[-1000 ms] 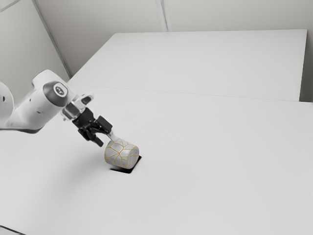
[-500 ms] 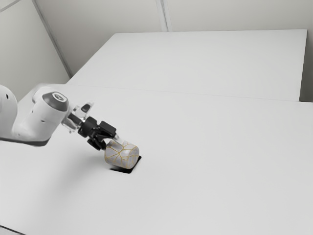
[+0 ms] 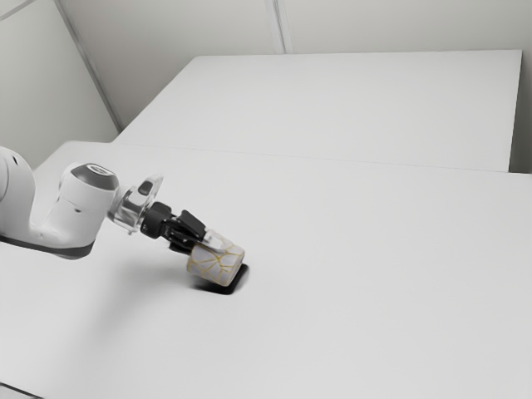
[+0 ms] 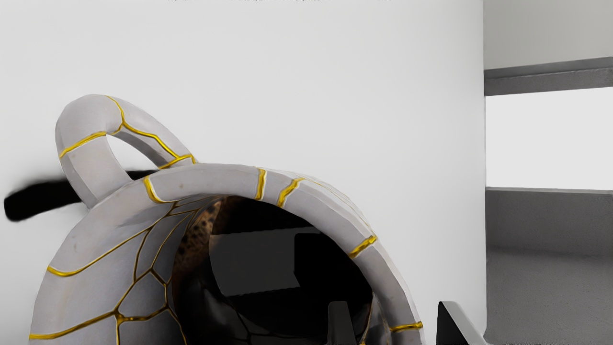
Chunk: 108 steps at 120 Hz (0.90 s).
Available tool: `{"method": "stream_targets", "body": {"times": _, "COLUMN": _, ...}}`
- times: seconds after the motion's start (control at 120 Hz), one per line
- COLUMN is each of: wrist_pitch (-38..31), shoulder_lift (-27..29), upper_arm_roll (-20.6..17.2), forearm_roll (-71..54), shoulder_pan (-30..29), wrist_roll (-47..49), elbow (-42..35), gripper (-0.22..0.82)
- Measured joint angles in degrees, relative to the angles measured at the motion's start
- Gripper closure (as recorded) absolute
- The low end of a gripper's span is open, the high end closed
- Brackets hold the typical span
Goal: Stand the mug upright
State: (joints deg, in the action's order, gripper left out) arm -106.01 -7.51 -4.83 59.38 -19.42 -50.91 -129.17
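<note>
The black two-finger tool [image 3: 208,246] is parted, with only a modest opening between its fingers. One finger [image 4: 342,325] reaches inside the mouth of the pale grey ceramic mug with gold crack-like lines [image 3: 214,266], and the other [image 4: 463,326] stands outside it, so the mug's wall lies between them. The wrist view shows a slim gap between that wall and the outer finger. The mug lies over on its side on the smooth white worktop [image 3: 349,274], its mouth toward the tool. Its looped handle [image 4: 88,117] sticks out from the rim on the side away from the outer finger. Inside are a dark hollow and a brown speckled patch [image 4: 197,235]. A black shadow [image 3: 218,288] spreads beneath the mug. Farther off stand pale grey walls [image 3: 166,29].
</note>
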Motion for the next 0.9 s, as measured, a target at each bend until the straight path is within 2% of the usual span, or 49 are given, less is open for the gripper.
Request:
{"method": "stream_targets", "body": {"times": 0.075, "wrist_pitch": 0.2, "shoulder_lift": 0.2, "upper_arm_roll": 0.0, "forearm_roll": 0.1, "shoulder_pan": 0.0, "wrist_roll": -0.9, "elbow": 0.0, "gripper": 0.62}}
{"method": "stream_targets", "body": {"times": 0.183, "wrist_pitch": 0.3, "shoulder_lift": 0.5, "upper_arm_roll": -0.1, "forearm_roll": 0.1, "shoulder_pan": 0.1, "wrist_roll": -2.0, "elbow": 0.1, "gripper": 0.70}}
{"method": "stream_targets", "body": {"times": 0.333, "wrist_pitch": 0.3, "shoulder_lift": 1.4, "upper_arm_roll": -0.2, "forearm_roll": -0.2, "shoulder_pan": 0.2, "wrist_roll": -3.2, "elbow": 0.0, "gripper": 0.75}}
{"method": "stream_targets", "body": {"times": 0.508, "wrist_pitch": 0.2, "shoulder_lift": 6.6, "upper_arm_roll": -0.8, "forearm_roll": -1.9, "shoulder_pan": 0.8, "wrist_roll": -3.4, "elbow": 1.2, "gripper": 0.77}}
{"method": "stream_targets", "body": {"times": 0.725, "wrist_pitch": -0.2, "shoulder_lift": 10.0, "upper_arm_roll": -1.3, "forearm_roll": -16.8, "shoulder_pan": 3.8, "wrist_roll": 1.6, "elbow": 8.3, "gripper": 0.78}}
{"method": "stream_targets", "body": {"times": 0.9, "wrist_pitch": -0.8, "shoulder_lift": 12.7, "upper_arm_roll": -1.4, "forearm_roll": -32.8, "shoulder_pan": 12.2, "wrist_roll": 9.4, "elbow": 11.0, "gripper": 0.78}}
